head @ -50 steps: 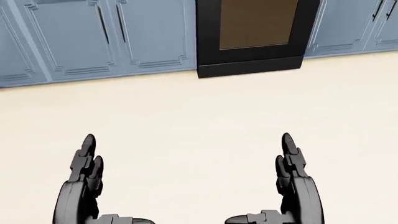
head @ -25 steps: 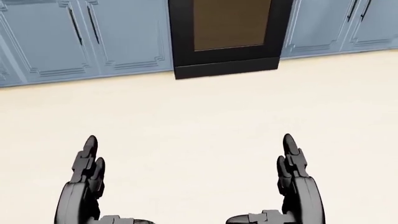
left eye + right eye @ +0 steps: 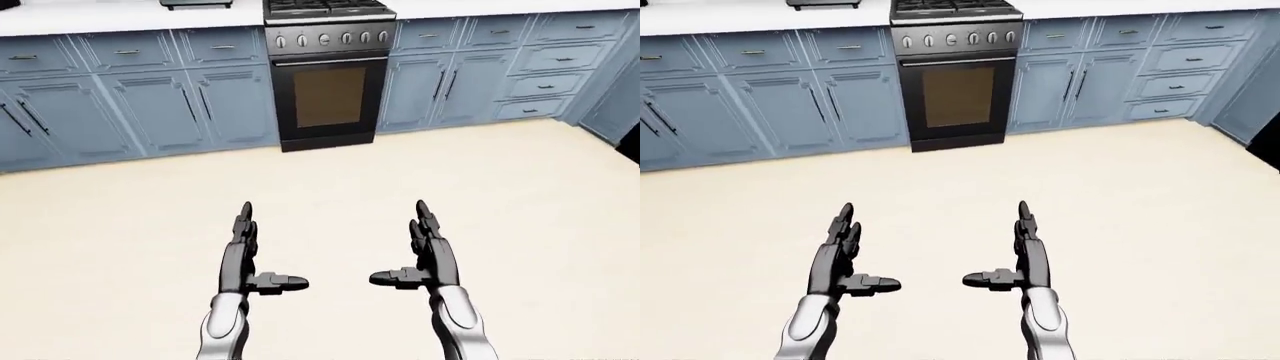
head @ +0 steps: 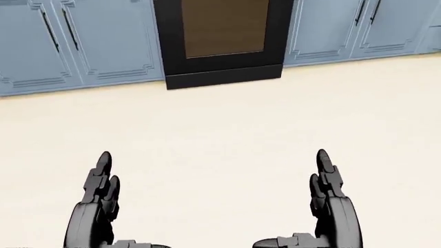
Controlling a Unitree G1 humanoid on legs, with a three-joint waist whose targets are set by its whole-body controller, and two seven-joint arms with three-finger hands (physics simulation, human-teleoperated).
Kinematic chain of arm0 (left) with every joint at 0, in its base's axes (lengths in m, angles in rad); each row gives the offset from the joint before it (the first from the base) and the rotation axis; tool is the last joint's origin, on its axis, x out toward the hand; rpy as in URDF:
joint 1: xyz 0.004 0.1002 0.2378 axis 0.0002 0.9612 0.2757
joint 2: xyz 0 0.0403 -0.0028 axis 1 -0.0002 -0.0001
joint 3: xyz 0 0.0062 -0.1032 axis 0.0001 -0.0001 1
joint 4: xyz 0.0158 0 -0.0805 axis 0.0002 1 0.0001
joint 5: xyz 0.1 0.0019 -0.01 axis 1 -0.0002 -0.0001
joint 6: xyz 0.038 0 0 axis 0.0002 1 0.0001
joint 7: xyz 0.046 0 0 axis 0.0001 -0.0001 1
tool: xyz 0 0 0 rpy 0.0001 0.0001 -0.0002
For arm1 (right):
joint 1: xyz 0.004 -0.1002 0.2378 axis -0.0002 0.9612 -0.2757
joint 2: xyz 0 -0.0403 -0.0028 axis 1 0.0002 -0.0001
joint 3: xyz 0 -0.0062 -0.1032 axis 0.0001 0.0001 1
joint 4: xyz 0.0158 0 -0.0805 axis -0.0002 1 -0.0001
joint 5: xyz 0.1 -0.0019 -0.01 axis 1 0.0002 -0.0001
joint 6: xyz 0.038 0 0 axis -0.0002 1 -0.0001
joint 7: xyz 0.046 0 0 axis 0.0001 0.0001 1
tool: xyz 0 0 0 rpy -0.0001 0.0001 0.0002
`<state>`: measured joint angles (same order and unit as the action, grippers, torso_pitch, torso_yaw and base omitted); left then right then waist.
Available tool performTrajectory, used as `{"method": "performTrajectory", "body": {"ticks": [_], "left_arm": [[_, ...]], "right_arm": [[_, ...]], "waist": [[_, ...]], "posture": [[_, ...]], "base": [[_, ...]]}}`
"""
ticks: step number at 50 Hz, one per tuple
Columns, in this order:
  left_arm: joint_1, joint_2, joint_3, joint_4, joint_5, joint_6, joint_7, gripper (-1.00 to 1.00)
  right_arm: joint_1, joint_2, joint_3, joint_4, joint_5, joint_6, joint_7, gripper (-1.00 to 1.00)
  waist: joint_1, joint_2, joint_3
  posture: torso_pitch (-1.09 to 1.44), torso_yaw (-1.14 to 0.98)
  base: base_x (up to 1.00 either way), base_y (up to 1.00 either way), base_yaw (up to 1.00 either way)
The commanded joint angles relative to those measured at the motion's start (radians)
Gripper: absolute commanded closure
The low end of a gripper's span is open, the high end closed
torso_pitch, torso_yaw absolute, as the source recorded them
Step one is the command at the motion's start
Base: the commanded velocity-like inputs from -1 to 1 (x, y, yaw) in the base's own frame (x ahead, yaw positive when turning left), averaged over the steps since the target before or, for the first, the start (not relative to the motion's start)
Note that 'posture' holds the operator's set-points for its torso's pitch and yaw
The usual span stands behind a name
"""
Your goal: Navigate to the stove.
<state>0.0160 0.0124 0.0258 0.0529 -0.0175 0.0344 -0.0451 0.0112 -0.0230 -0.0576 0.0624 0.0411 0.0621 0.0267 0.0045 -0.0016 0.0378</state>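
The stove [image 3: 328,71] stands at the top middle of the left-eye view, black with a brown oven window, a row of knobs and burners on top. It sits between blue cabinets across a stretch of cream floor. In the head view only its oven door [image 4: 222,36] shows at the top. My left hand [image 3: 250,255] and right hand [image 3: 420,251] are held out low in the view, fingers straight, thumbs pointing inward, both open and empty.
Blue base cabinets [image 3: 130,105] run left of the stove, cabinets and drawers [image 3: 520,71] to its right, under a white countertop [image 3: 100,19]. A dark flat object [image 3: 196,4] lies on the counter left of the stove. More cabinetry closes the right edge [image 3: 615,105].
The whole head view has shifted: the oven door has slid to the left in the picture, so the camera has moved. My hands hold the same pose.
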Motion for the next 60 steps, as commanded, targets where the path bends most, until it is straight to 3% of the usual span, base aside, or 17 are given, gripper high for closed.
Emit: {"method": "performTrajectory", "body": {"ticks": [1,6,8,9,13,16,19,20,32,35,36,40,44,46,48,49,60], "left_arm": [[-0.018,0.007,0.013,-0.048,-0.001,-0.036,0.007,-1.00],[-0.018,0.007,0.013,-0.048,-0.001,-0.036,0.007,-1.00],[-0.018,0.007,0.013,-0.048,-0.001,-0.036,0.007,-1.00],[-0.018,0.007,0.013,-0.048,-0.001,-0.036,0.007,-1.00],[-0.018,0.007,0.013,-0.048,-0.001,-0.036,0.007,-1.00],[-0.018,0.007,0.013,-0.048,-0.001,-0.036,0.007,-1.00],[-0.018,0.007,0.013,-0.048,-0.001,-0.036,0.007,-1.00],[-0.018,0.007,0.013,-0.048,-0.001,-0.036,0.007,-1.00],[-0.018,0.007,0.013,-0.048,-0.001,-0.036,0.007,-1.00],[-0.018,0.007,0.013,-0.048,-0.001,-0.036,0.007,-1.00],[-0.018,0.007,0.013,-0.048,-0.001,-0.036,0.007,-1.00],[-0.018,0.007,0.013,-0.048,-0.001,-0.036,0.007,-1.00],[-0.018,0.007,0.013,-0.048,-0.001,-0.036,0.007,-1.00],[-0.018,0.007,0.013,-0.048,-0.001,-0.036,0.007,-1.00],[-0.018,0.007,0.013,-0.048,-0.001,-0.036,0.007,-1.00],[-0.018,0.007,0.013,-0.048,-0.001,-0.036,0.007,-1.00],[-0.018,0.007,0.013,-0.048,-0.001,-0.036,0.007,-1.00]], "right_arm": [[-0.021,0.004,0.014,-0.049,0.002,-0.032,0.008,-1.00],[-0.020,0.003,0.015,-0.049,0.001,-0.033,0.010,-1.00],[-0.020,0.003,0.015,-0.048,0.001,-0.034,0.010,-1.00],[-0.020,0.003,0.015,-0.050,0.000,-0.033,0.010,-1.00],[-0.022,0.004,0.015,-0.044,0.000,-0.036,0.010,-1.00],[-0.021,0.004,0.015,-0.049,0.001,-0.032,0.009,-1.00],[-0.023,0.003,0.012,-0.043,0.003,-0.035,0.010,-1.00],[-0.023,0.003,0.012,-0.044,0.003,-0.034,0.009,-1.00],[-0.022,0.003,0.013,-0.047,0.003,-0.033,0.008,-1.00],[-0.021,0.004,0.014,-0.050,0.002,-0.032,0.007,-1.00],[-0.023,0.003,0.013,-0.044,0.002,-0.035,0.008,-1.00],[-0.023,0.003,0.013,-0.042,0.002,-0.039,0.009,-1.00],[-0.022,0.003,0.014,-0.048,0.001,-0.035,0.010,-1.00],[-0.019,0.003,0.014,-0.054,-0.001,-0.042,0.009,-1.00],[-0.022,0.003,0.013,-0.045,0.000,-0.047,0.010,-1.00],[-0.021,0.003,0.014,-0.048,-0.001,-0.046,0.010,-1.00],[-0.019,0.005,0.011,-0.057,0.005,-0.045,0.008,-1.00]], "waist": [[0.005,0.002,-0.012],[0.010,0.053,-0.006],[0.014,0.101,-0.023],[0.027,0.052,-0.008],[0.018,0.068,-0.030],[0.020,0.033,-0.020],[0.019,-0.031,-0.023],[0.014,-0.081,-0.039],[0.012,0.035,-0.007],[0.015,0.088,-0.018],[0.023,0.063,-0.017],[0.017,0.067,-0.029],[0.020,0.026,-0.019],[0.019,-0.014,-0.021],[0.008,-0.103,-0.044],[0.002,-0.047,-0.029],[-0.017,-0.043,-0.015]], "posture": [[0.00,0.00],[0.00,0.00],[0.00,0.00],[0.00,0.00],[0.00,0.00],[0.00,0.00],[0.00,0.00],[0.00,0.00],[0.00,0.00],[0.00,0.00],[0.00,0.00],[0.00,0.00],[0.00,0.00],[0.00,0.00],[0.00,0.00],[0.00,0.00],[0.00,0.00]], "base": [[0.00,-0.41,0.00],[0.00,-0.40,0.00],[0.00,-0.41,0.00],[0.00,-0.41,0.00],[0.00,-0.41,0.00],[0.00,-0.40,0.00],[0.00,-0.41,0.00],[0.00,-0.41,0.00],[0.00,-0.41,0.00],[0.00,-0.40,0.00],[0.00,-0.40,0.00],[0.00,-0.41,0.00],[0.00,-0.40,0.00],[0.00,-0.40,0.00],[0.00,-0.41,0.00],[0.00,-0.40,0.00],[0.00,-0.08,0.00]]}}
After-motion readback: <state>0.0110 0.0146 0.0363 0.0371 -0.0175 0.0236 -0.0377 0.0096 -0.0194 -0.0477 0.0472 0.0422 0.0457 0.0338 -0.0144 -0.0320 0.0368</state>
